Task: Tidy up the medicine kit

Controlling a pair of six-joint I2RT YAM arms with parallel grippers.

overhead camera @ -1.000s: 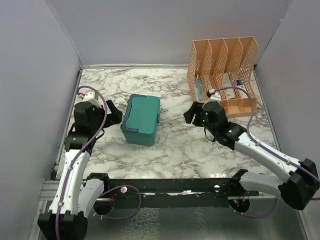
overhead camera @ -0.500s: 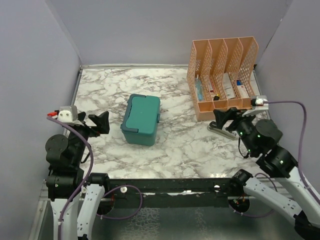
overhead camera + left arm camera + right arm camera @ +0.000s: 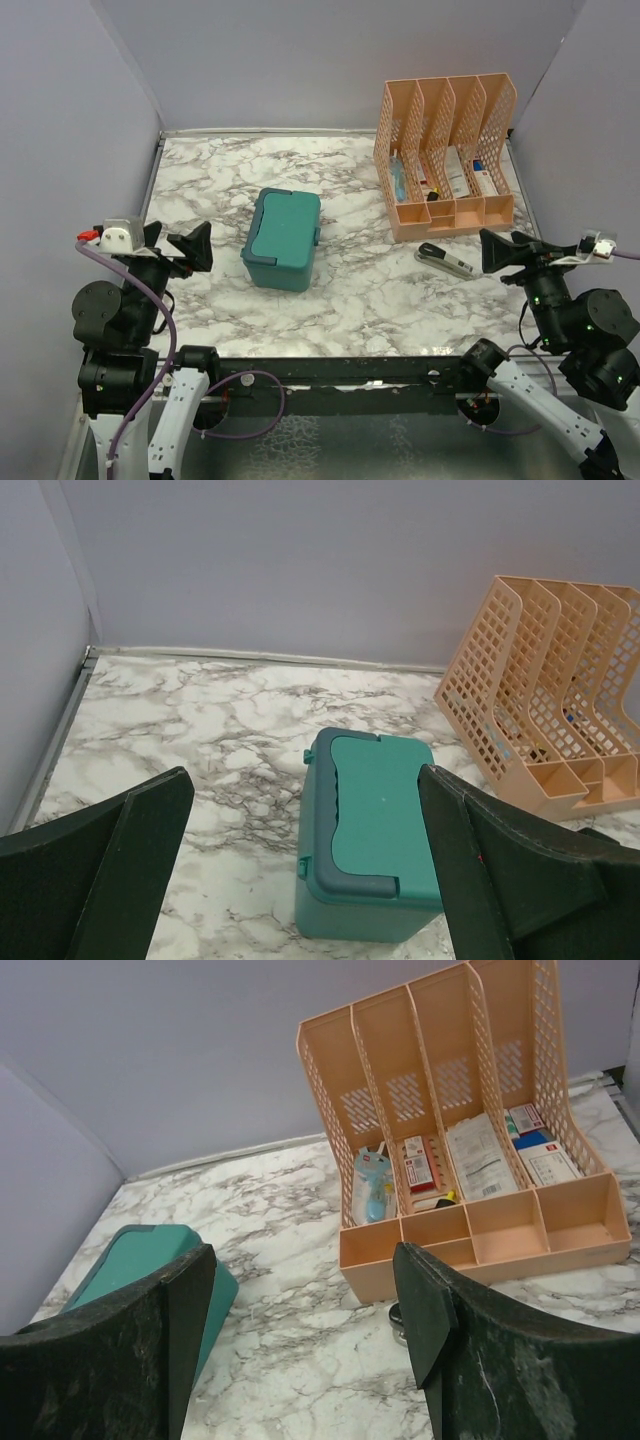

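Note:
The teal medicine kit (image 3: 283,238) stands shut on the marble table, left of centre. It also shows in the left wrist view (image 3: 372,848) and partly in the right wrist view (image 3: 140,1260). My left gripper (image 3: 183,248) is open and empty, raised at the table's left side, facing the kit. My right gripper (image 3: 502,248) is open and empty, raised at the right side. A small grey and white tool (image 3: 446,260) lies on the table in front of the organizer.
A peach lattice file organizer (image 3: 445,155) stands at the back right and holds several medicine packets (image 3: 478,1155) and a blue item (image 3: 373,1188). Grey walls enclose the table on three sides.
Both arms have moved outward from the table's middle and risen. The right gripper left the small tool lying in front of the organizer. The kit has not moved.

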